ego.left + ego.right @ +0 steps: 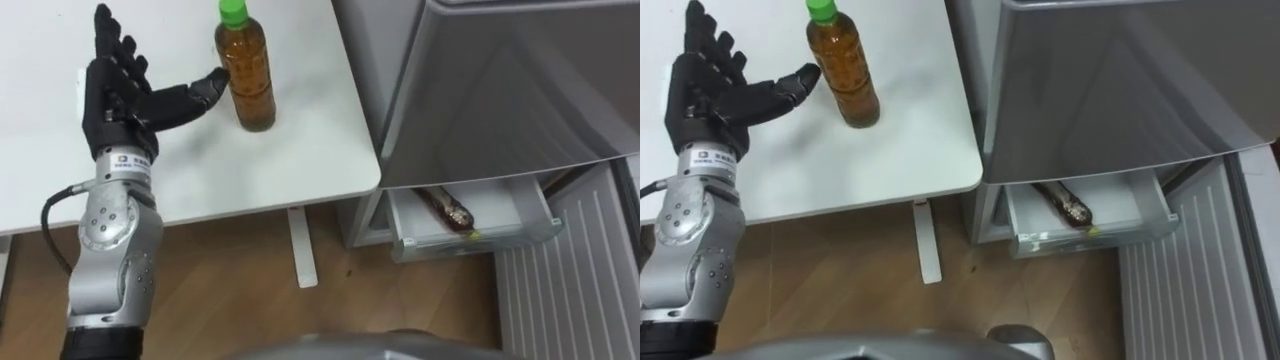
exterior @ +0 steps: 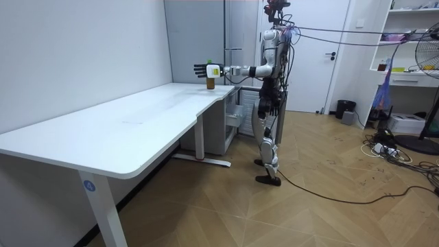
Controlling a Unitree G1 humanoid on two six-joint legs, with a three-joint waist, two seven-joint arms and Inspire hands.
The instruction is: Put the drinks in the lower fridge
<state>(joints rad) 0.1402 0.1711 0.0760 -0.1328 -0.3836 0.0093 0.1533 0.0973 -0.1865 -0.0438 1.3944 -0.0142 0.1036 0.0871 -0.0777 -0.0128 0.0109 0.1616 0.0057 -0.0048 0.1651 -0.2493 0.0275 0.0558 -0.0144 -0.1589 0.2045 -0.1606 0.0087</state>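
Just past the thumb tip of the left hand (image 1: 120,95) stands the bottle (image 1: 248,80), upright on the white worktop (image 1: 250,170), with brown drink inside and a green cap on top. The fingers (image 1: 112,45) are straight and spread wide, holding nothing. The thumb points sideways at the bottle and may just touch its side, but it is hard to be sure. The hand looks opened this wide so the bottle can fit between the thumb and the fingers.

Beyond the bottle, away from the fingers, the worktop soon ends at its side edge and rounded corner. A hard push from the thumb could tip the bottle toward that edge. On the fingers' other side the worktop is bare, so the arm has lots of room there.

Past the edge is the grey fridge (image 1: 500,90). Low down, its white drawer (image 1: 470,240) is pulled out, and another bottle (image 1: 447,208) lies flat in it. There is free room beside that one. The way from the fingers to the drawer goes over the worktop edge and down, and nothing seems to block it.
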